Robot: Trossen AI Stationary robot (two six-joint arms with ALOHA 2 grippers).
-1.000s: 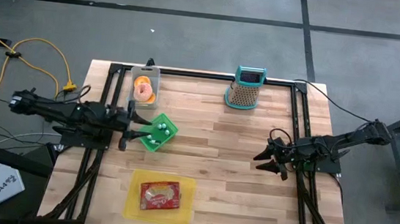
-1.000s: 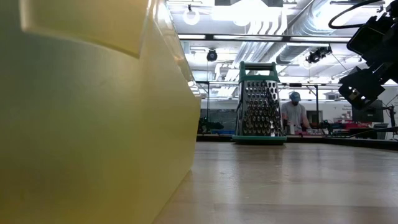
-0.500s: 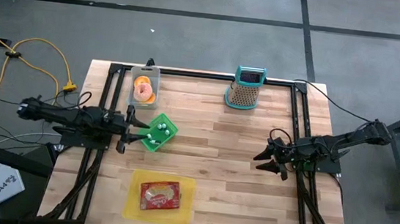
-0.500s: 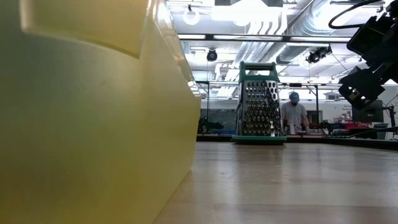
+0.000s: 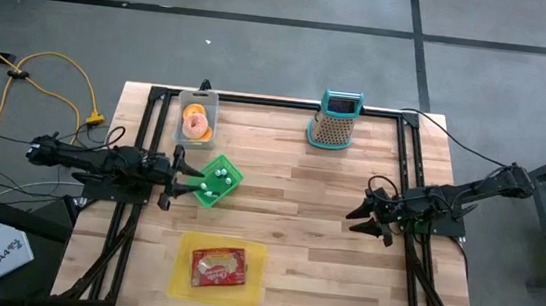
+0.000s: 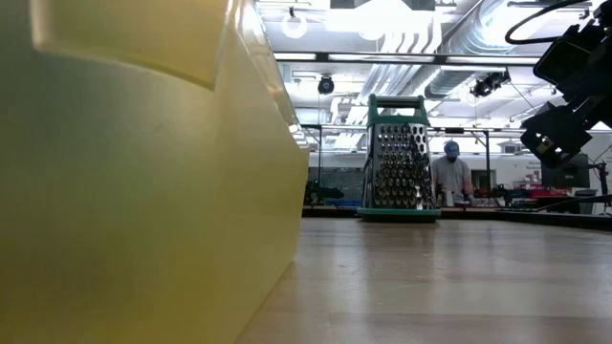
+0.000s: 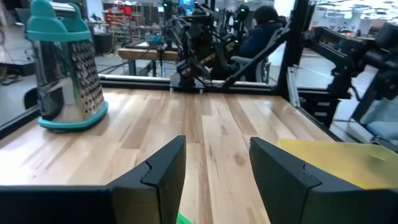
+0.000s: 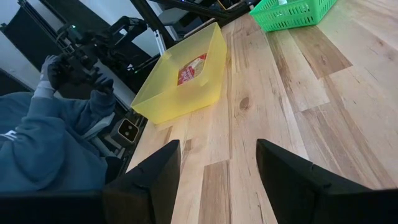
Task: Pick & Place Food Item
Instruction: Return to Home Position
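High view: donuts (image 5: pixel 197 122) lie in gray bin (image 5: pixel 199 96), apart from left fingers (image 7: pixel 160 176).

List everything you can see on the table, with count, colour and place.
gray bin: one, gray, back left
donuts: count unclear, pink and orange, inside the gray bin
green basket: one, green, left of centre
grater: one, teal and metal, back centre, upright
yellow tray: one, yellow, front centre
red packet: one, red, in the yellow tray
left gripper: one, dark, open, left side
right gripper: one, dark, open, right side
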